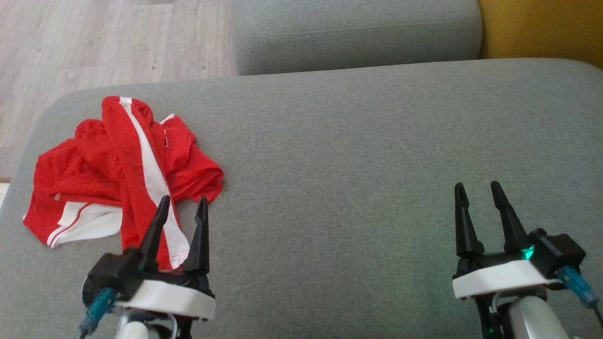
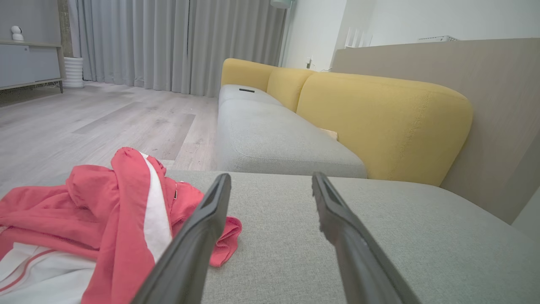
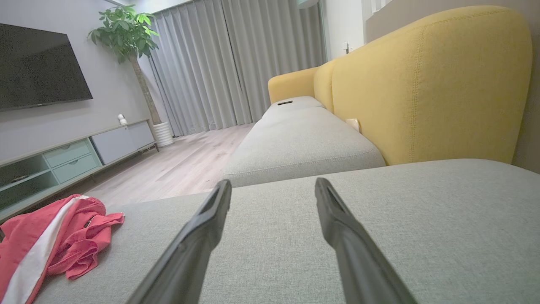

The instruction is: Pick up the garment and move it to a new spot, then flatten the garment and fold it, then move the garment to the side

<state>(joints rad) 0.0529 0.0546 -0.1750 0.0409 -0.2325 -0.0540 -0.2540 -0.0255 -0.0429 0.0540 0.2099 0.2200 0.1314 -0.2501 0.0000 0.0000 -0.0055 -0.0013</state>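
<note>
Far L of head view: wood floor (image 1: 94, 42) beyond the cushion edge. Next comes the garment (image 1: 127, 174): red mesh w/ white stripes & a white panel, sports top or shorts, can't tell which. It lies in a crumpled heap at the L end of the big grey seat cushion (image 1: 353, 165), not far from its rounded far-L corner. It's bunched in several layers, not flat anywhere.

Left gripper (image 1: 184, 200): jaws spread wide, nothing between them. In head view its fingers overlap the heap's near-R hem. In the L wrist view one finger crosses in front of the cloth; touching or just above it, can't tell.

Middle: bare grey cushion w/ plenty of room, prob. the "new spot", but that's my guess. Behind it is a 2nd grey seat (image 1: 353, 33).

Right gripper (image 1: 477, 184): jaws also wide & empty, over bare cushion, well apart from the garment. Far R: yellow backrest (image 1: 541, 28).

Progress, judging by how things lie: nothing done yet. Garment not lifted, not flattened, not folded. All steps are left: grab, shift, spread, fold, move aside. Step in hand looks like the L arm lining up for the 1st pinch at the hem. Risk: thin, bunched mesh, so a pinch may catch one layer only & the heap drags or unrolls instead of lifting clean. R arm prob. needed later for spreading.
</note>
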